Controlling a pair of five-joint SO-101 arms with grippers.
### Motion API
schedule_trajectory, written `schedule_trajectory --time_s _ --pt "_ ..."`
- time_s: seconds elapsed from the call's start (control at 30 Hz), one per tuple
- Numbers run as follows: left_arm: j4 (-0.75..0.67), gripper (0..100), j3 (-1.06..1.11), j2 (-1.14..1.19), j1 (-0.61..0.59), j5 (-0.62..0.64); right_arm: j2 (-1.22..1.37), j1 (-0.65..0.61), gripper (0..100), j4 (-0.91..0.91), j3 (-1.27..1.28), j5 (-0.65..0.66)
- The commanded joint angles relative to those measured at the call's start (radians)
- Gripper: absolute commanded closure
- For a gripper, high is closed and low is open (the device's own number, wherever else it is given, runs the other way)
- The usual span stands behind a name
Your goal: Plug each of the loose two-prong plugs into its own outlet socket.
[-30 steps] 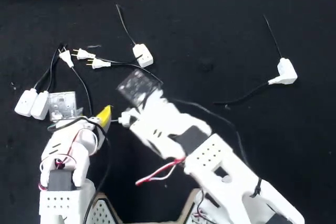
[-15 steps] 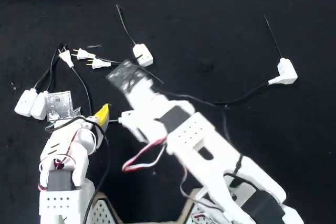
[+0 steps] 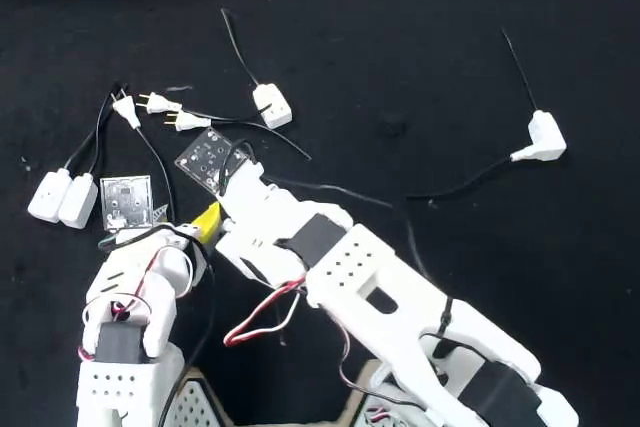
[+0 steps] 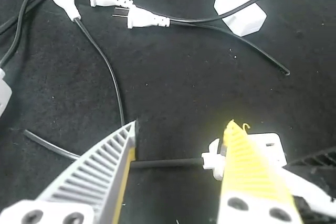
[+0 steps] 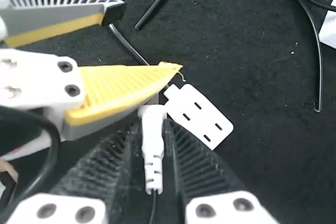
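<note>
Clamping a white two-prong plug [image 5: 152,150], right pincer [image 5: 152,125] sits just beside white slotted outlet block [image 5: 199,115]; left pincer [image 4: 181,127] spread apart alongside.

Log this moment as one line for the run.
right gripper: shut on plug | plug: beside socket, not inserted | left gripper: open, astride socket's cable

over the last second the right arm [image 3: 380,297] has swung left across the worktop [image 3: 400,67], and its wrist board [image 3: 207,158] now sits further left and slightly farther out. the right end effector [image 5: 152,129], clamped on a white plug [image 5: 153,150], has closed in beside the left end effector's [image 4: 178,129] yellow finger [image 3: 206,217], by the outlet socket [image 5: 198,115].
</note>
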Motion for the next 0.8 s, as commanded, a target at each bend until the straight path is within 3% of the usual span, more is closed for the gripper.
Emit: schedule_trajectory --time_s 0.0,0.13,0.37,0.5,0.77 --pt "-0.017 73 -0.004 -0.002 0.015 0.002 -0.087 -0.008 98.8 -0.029 0.015 -0.011" --pt "-0.017 73 -0.008 -0.002 0.001 0.002 -0.153 0.026 98.8 -0.018 0.054 -0.003" --pt "-0.003 73 -0.038 0.008 -0.074 0.003 -0.071 0.253 98.8 0.163 -0.077 0.049" --pt "0.060 73 -0.079 0.008 -0.081 -0.009 0.079 0.272 98.8 0.299 -0.219 0.052" --pt "0.071 73 -0.088 0.009 -0.081 -0.055 0.222 0.276 98.8 0.396 -0.334 0.002"
